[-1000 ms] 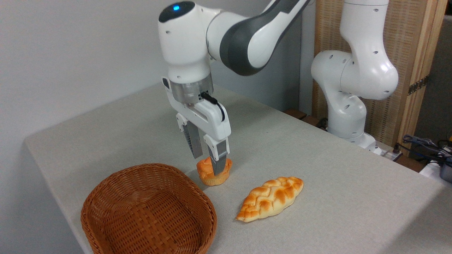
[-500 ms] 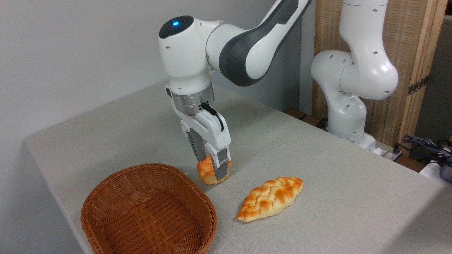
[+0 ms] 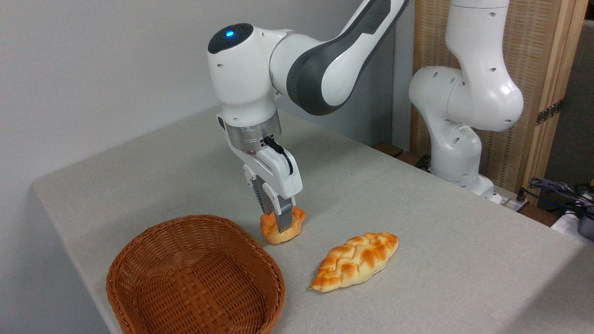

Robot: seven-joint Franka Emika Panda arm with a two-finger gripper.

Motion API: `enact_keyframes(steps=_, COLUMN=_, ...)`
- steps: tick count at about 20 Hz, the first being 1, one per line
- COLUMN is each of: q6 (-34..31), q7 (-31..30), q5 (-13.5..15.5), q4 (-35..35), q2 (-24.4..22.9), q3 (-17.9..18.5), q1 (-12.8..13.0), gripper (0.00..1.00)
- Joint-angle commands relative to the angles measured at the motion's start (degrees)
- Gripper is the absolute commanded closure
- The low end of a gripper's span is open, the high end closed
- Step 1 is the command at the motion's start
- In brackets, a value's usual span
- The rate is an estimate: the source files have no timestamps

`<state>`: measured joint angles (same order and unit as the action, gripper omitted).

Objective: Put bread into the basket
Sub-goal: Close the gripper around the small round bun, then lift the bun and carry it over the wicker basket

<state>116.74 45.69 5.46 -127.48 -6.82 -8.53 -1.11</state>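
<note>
It looks like a robot lab: a white arm [image 3: 325, 60] is mounted beside a cloth-covered table [image 3: 417, 208], with loose cables [image 3: 557, 190] and plain grey walls [image 3: 93, 69]

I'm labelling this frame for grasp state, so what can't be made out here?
- Bread: its middle is hidden by the gripper fingers; lift-off from the table unclear.
- Basket: near rim cut off by the bottom edge.
- Arm: upper links cut off by the top edge.
</note>
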Motion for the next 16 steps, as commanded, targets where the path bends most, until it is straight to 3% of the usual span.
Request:
enact_keyframes(steps=1, q6=-4.13, q7=2.04, q5=0.34, q4=1.44, q2=-0.73, q3=0.09, q1=0.14, gripper=0.68)
enact_keyframes(steps=3, q6=-9.31, q7=2.39, q5=0.34, q4=5.91, q2=-0.30, q3=0.35, q1=0.05, gripper=0.68)
enact_keyframes(steps=9, q6=-14.51, q7=2.65, q5=0.43, q4=17.24, q2=2.33, q3=1.23, q1=-0.56, gripper=0.68)
enact_keyframes(steps=13, q6=-15.23, q7=2.04, q5=0.96, q4=29.11, q2=9.97, q3=1.41, q1=-0.74, gripper=0.67)
enact_keyframes(steps=16, q6=-14.79, q7=1.78, q5=0.78, q4=36.23, q2=16.91, q3=1.32, q1=-0.74, gripper=0.59)
